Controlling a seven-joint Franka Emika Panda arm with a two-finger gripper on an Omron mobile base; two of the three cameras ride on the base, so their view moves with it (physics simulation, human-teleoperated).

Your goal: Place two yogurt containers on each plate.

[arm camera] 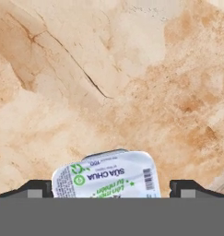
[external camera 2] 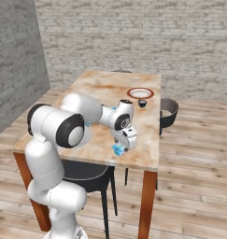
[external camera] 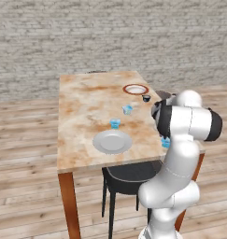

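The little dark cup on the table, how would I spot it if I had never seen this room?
Start at the marbled table and go to its far end, where a plate with a reddish-brown rim sits. The dark cup stands just beside that plate, nearer the robot. The other small cups are light blue; this one is nearly black.

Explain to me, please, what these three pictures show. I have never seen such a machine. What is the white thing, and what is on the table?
The white thing is a robot arm with a two-finger gripper. Two cameras sit behind it, left and right; the third looks from its hand. On the marble table lie a grey plate and a red-rimmed plate, both without cups, plus a small dark bowl. Two yogurt cups stand between the plates. The gripper is down at a third cup, near the table's edge, its fingers on either side; a grip cannot be confirmed.
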